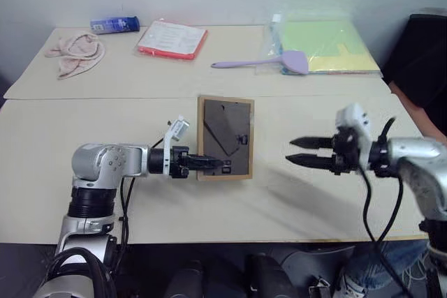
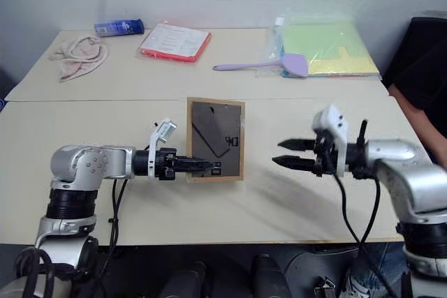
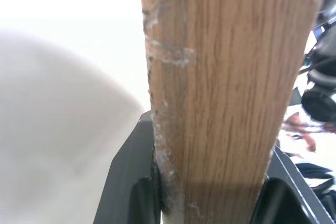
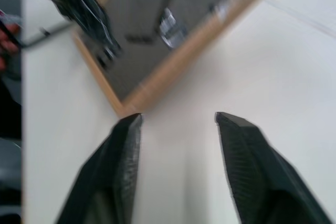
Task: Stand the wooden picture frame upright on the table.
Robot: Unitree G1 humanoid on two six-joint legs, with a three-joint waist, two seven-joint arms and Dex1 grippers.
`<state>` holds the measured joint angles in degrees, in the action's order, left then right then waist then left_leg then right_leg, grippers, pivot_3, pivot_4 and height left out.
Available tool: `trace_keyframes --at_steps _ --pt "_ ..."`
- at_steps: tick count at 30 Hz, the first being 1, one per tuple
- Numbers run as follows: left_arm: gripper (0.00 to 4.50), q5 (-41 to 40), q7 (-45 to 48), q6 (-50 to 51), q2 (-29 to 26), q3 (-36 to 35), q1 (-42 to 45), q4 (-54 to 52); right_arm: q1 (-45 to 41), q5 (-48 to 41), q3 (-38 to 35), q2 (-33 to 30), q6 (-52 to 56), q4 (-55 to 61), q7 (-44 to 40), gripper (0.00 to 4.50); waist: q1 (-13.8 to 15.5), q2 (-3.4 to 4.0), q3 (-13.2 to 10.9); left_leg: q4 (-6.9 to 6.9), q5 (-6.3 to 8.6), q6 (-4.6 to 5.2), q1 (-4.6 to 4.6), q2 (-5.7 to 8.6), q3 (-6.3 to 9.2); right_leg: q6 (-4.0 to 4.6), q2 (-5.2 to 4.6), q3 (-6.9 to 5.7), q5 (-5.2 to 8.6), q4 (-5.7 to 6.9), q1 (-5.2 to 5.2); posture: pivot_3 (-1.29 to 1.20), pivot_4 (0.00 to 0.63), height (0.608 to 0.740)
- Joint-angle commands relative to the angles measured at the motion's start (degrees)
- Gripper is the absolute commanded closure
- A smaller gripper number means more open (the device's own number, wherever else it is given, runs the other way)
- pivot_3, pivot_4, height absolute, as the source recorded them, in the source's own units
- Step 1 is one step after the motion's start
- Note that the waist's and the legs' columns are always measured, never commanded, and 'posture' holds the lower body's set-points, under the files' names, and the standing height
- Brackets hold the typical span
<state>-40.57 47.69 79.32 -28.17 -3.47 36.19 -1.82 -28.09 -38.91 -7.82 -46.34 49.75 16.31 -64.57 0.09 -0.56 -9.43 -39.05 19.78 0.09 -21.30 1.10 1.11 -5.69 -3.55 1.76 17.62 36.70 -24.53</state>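
We see the wooden picture frame near the middle of the worktop, its dark grey back facing us, the left gripper clenched on its lower left edge. The right gripper hangs just beside the frame with its fingers spread, grasping nothing. Along the far side lie a crumpled cloth, a blue tube, a red-edged packet, a lilac spatula and a green-yellow folder, all well apart from the frame.
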Motion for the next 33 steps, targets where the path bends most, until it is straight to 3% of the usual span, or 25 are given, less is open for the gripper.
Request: trace_keyframes --at_steps 1,3,4,11,16,22,24,27,29,33 --pt "3.22 -1.1 3.5 -5.0 -1.8 2.3 1.7 -4.5 -5.9 -6.0 1.2 3.8 5.9 1.5 3.8 0.82 -0.1 -0.01 0.0 0.01 0.00 0.00 0.00 0.00 0.00 0.00 0.00 0.00 0.00 -0.01 -0.01 0.00 0.150 0.740" --pt "3.22 0.1 4.2 -7.6 -2.7 4.6 2.0 -5.3 -8.9 -7.0 2.7 6.6 7.4 0.6 6.0 0.11 -0.2 0.00 0.0 0.04 0.00 -0.01 -0.02 -0.01 0.00 0.00 0.00 0.01 0.00 -0.03 -0.03 0.00 0.150 0.740" --pt "3.22 0.4 4.3 -8.8 -2.4 5.2 2.3 -4.9 -10.4 -6.3 4.2 8.2 7.4 0.0 7.0 0.00 -0.2 0.00 0.0 0.05 0.00 -0.01 -0.03 0.00 0.00 0.00 0.00 0.02 0.00 -0.02 -0.05 0.00 0.150 0.740" --pt "3.22 0.6 4.7 -12.3 -2.7 7.7 3.0 -5.5 -12.8 -5.2 10.6 10.4 5.9 0.2 6.2 0.00 -0.1 0.00 0.0 -0.01 0.01 0.03 -0.20 0.03 0.03 0.00 -0.02 -0.02 0.00 0.11 -0.12 0.00 0.150 0.740" --pt "3.22 1.8 4.0 -13.6 -2.6 8.3 3.3 -2.7 -11.6 -8.0 10.4 9.2 6.1 4.3 3.8 0.00 -0.2 0.00 0.0 0.00 0.02 0.04 -0.21 0.03 0.03 0.00 -0.02 -0.01 0.00 0.13 -0.15 0.00 0.150 0.740" --pt "3.22 1.5 4.8 -13.9 -4.0 7.3 3.1 -1.4 -10.1 3.3 8.8 4.8 -3.8 0.5 9.2 0.00 -0.2 -0.01 0.0 -0.01 0.02 0.04 -0.21 0.03 0.02 0.00 -0.02 -0.01 0.00 0.13 -0.15 0.00 0.150 0.740" --pt "3.22 1.0 4.6 -13.4 -4.1 6.8 3.1 -1.6 -8.5 5.8 7.7 1.7 -7.7 -0.8 7.4 0.00 0.0 -0.02 0.0 0.00 0.02 0.04 -0.21 0.04 0.02 0.00 -0.02 -0.01 0.00 0.12 -0.15 0.00 0.150 0.740" --pt "3.22 0.7 5.0 -13.1 -5.0 6.7 2.9 -2.2 -2.7 8.7 3.7 -2.9 -18.2 -1.2 2.0 0.00 0.2 -0.05 -0.1 0.00 0.03 0.06 -0.26 0.05 0.03 0.00 -0.03 -0.02 0.00 0.07 -0.14 0.00 0.150 0.740" --pt "3.22 0.2 5.6 -12.3 -5.6 6.5 3.1 -2.1 -0.3 15.7 3.1 -2.0 -33.9 -3.9 2.8 0.00 0.0 -0.08 -0.1 0.01 0.04 0.09 -0.26 0.05 -0.01 -0.01 -0.01 -0.01 0.00 0.06 -0.14 0.00 0.150 0.740" --pt "3.22 -1.5 6.4 -9.9 -6.0 6.1 4.3 -2.0 -2.4 40.1 7.8 1.6 -79.7 -17.5 14.0 0.00 -1.0 -0.08 -0.1 0.01 0.04 0.08 -0.10 0.03 -0.19 -0.06 0.05 0.13 0.00 0.15 -0.13 0.00 0.150 0.740"
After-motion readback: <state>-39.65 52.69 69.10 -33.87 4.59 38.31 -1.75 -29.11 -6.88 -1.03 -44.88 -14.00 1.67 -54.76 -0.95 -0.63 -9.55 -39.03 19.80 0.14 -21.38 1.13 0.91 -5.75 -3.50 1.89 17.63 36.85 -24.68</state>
